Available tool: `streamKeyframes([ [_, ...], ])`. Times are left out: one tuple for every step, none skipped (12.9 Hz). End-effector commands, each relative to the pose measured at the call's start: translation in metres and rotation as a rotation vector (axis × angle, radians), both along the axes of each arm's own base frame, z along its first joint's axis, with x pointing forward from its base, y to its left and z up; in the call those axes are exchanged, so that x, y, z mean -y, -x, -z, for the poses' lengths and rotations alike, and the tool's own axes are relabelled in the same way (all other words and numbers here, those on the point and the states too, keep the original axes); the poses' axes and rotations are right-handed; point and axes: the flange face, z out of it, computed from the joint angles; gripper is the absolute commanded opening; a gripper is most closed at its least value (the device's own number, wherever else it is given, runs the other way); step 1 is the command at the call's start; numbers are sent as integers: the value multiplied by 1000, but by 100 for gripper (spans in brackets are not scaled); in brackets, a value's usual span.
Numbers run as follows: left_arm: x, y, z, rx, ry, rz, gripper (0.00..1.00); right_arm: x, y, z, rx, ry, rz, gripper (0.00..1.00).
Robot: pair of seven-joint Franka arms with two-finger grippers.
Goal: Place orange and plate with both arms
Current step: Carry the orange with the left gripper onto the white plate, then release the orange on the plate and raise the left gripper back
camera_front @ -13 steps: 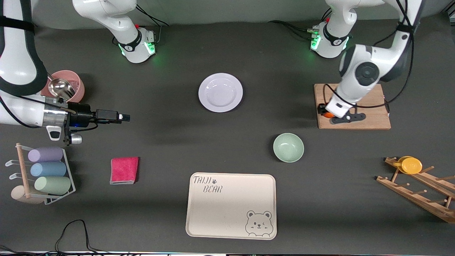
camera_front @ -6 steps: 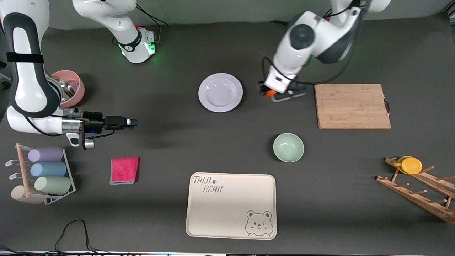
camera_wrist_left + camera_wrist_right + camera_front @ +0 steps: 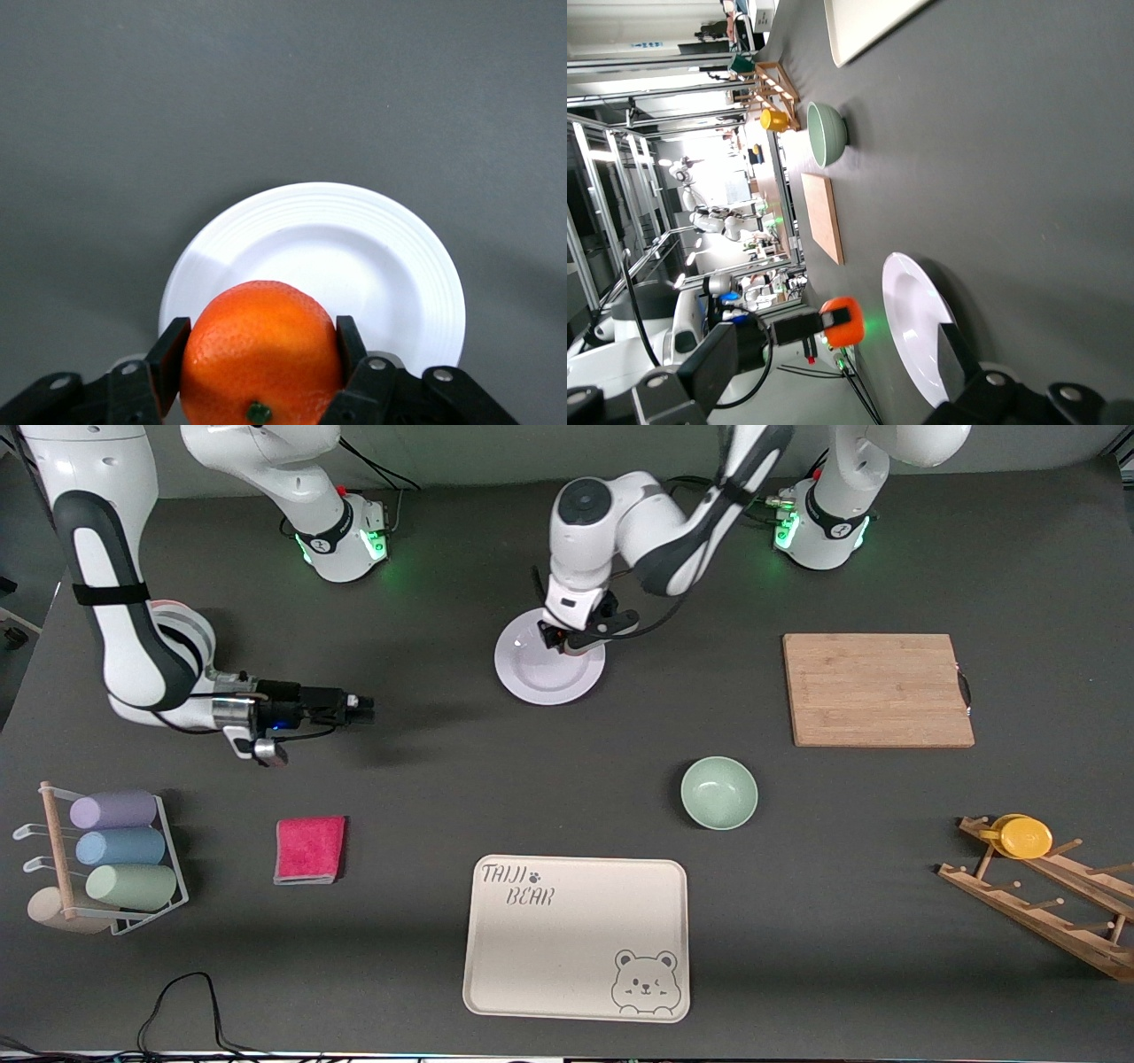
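Note:
The white-lavender plate [image 3: 545,677] lies on the dark table midway between the two arm bases. My left gripper [image 3: 567,638] hangs just over the plate's part nearest the bases and is shut on the orange [image 3: 261,350], which shows its dark stem dimple. The plate [image 3: 354,257] lies directly under the orange. In the front view the hand hides the orange. My right gripper [image 3: 365,707] is open and empty, held level low over the table, pointing at the plate from the right arm's end. Its wrist view shows the plate [image 3: 912,328] and the held orange [image 3: 843,321].
A pale-green bowl [image 3: 718,793] and a cream bear-printed tray [image 3: 576,937] lie nearer the front camera. A wooden cutting board [image 3: 877,689] lies toward the left arm's end, with a wooden rack holding a yellow mug [image 3: 1028,837]. A pink cloth [image 3: 309,849] and a cup rack [image 3: 106,859] lie toward the right arm's end.
My left gripper has carried the orange from the cutting board across to over the plate. My right gripper has moved toward the plate.

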Motion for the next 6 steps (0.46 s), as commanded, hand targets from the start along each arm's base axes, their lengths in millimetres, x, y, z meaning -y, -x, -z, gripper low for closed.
streamKeyframes([
  [40, 1, 34, 16, -22, -49, 0, -2, 34, 11, 13, -15, 34, 100],
  [49, 4, 43, 10, -22, -57, 0, -3, 44, 19, 19, -20, 43, 100],
  [51, 5, 50, 6, -28, -64, 0, -3, 55, 29, 19, -19, 54, 100],
  [52, 9, 55, 9, -35, -57, 0, -5, 64, 36, 14, -21, 74, 100],
  [52, 9, 58, 11, -38, -73, 0, -12, 71, 42, 18, -29, 88, 100],
  [52, 8, 59, 20, -34, -71, 39, -19, 80, 48, 22, -43, 114, 100],
])
